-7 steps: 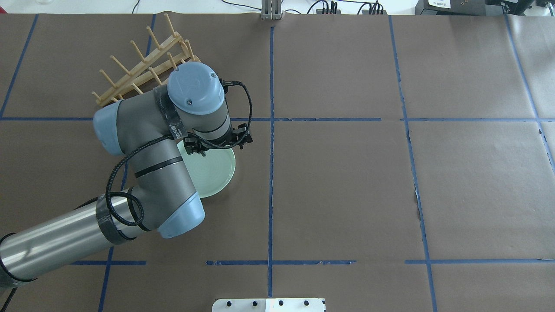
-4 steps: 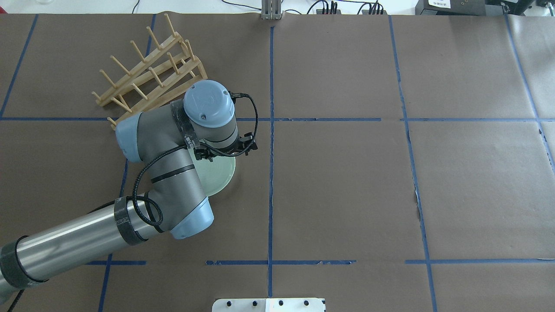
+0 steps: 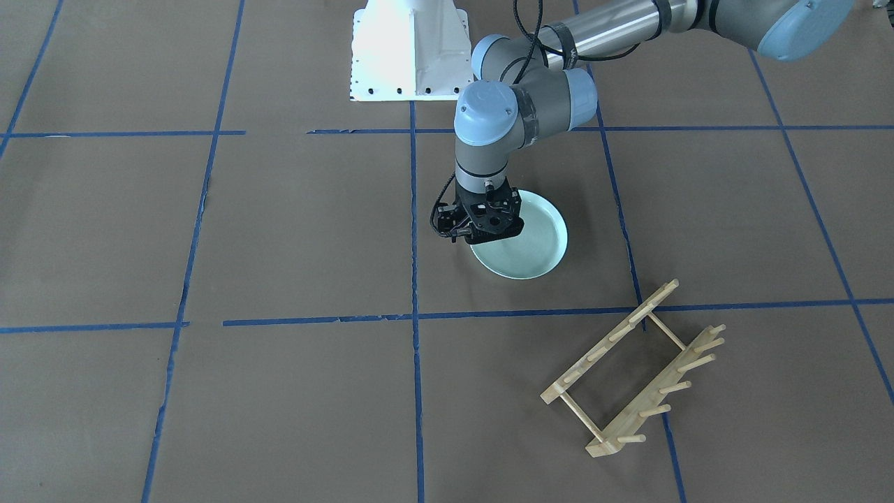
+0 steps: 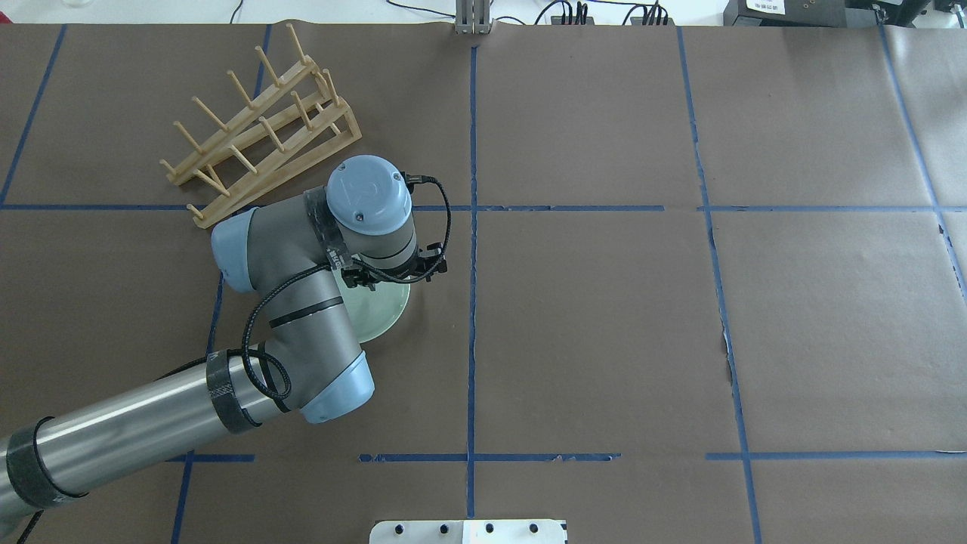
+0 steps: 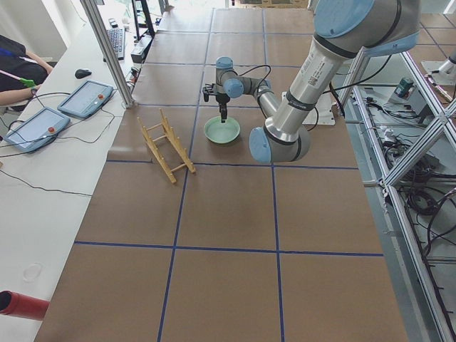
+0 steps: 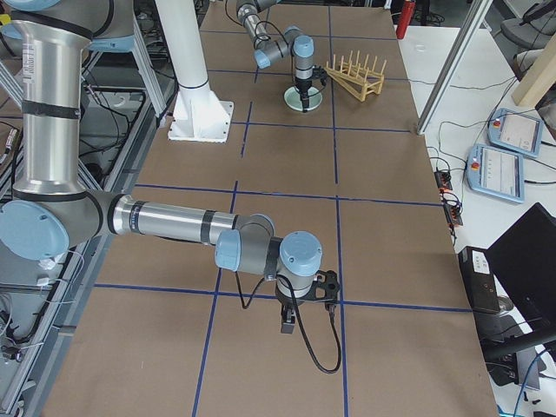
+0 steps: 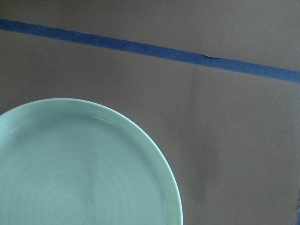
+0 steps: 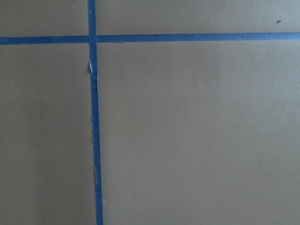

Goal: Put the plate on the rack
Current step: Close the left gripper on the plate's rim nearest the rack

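Note:
The pale mint-green plate (image 3: 534,244) lies flat on the brown paper, left of the table's middle (image 4: 384,311). The light-wood rack (image 3: 628,377) stands farther out and to the left of it (image 4: 257,121), apart from the plate. My left gripper (image 3: 478,232) points straight down over the plate's far right rim, close above it. Its fingertips do not show clearly, so I cannot tell if it is open. The left wrist view shows the plate (image 7: 70,168) at lower left with no fingers in view. My right gripper (image 6: 288,328) shows only in the exterior right view, low over bare paper; I cannot tell its state.
The white robot base plate (image 3: 408,52) is at the near edge of the table. Blue tape lines (image 4: 472,227) cross the brown paper. Tablets (image 5: 85,100) and cables lie on a side bench beyond the table's far edge.
The left arm has come lower. The plate and rack have not moved.

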{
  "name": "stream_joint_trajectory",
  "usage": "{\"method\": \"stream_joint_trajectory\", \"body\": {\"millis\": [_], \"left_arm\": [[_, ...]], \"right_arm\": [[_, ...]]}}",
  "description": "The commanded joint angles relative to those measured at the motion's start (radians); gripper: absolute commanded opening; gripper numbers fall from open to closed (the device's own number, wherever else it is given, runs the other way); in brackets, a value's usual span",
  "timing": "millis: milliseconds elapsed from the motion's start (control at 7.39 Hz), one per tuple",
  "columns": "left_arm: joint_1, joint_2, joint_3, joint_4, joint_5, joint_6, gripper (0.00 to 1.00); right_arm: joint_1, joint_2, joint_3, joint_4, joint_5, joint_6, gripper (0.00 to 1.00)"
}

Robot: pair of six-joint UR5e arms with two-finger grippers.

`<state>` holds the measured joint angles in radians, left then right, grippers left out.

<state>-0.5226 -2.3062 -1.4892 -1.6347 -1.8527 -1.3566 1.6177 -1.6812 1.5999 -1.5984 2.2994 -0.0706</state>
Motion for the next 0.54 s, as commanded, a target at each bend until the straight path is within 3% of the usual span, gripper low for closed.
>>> {"method": "stream_joint_trajectory", "body": {"millis": [0,271,406], "left_arm": [[0.006,0.001,0.004,-0.013,0.001,0.004,0.8],[0.006,0.001,0.006,-0.014,0.001,0.007,0.55],[0.006,0.001,0.006,-0.019,0.001,0.007,0.49]], "right_arm": [[-0.001,0.0,0.0,0.0,0.0,0.0,1.0],[0.001,0.0,0.0,0.0,0.0,0.0,1.0],[0.001,0.0,0.0,0.0,0.0,0.0,1.0]]}}
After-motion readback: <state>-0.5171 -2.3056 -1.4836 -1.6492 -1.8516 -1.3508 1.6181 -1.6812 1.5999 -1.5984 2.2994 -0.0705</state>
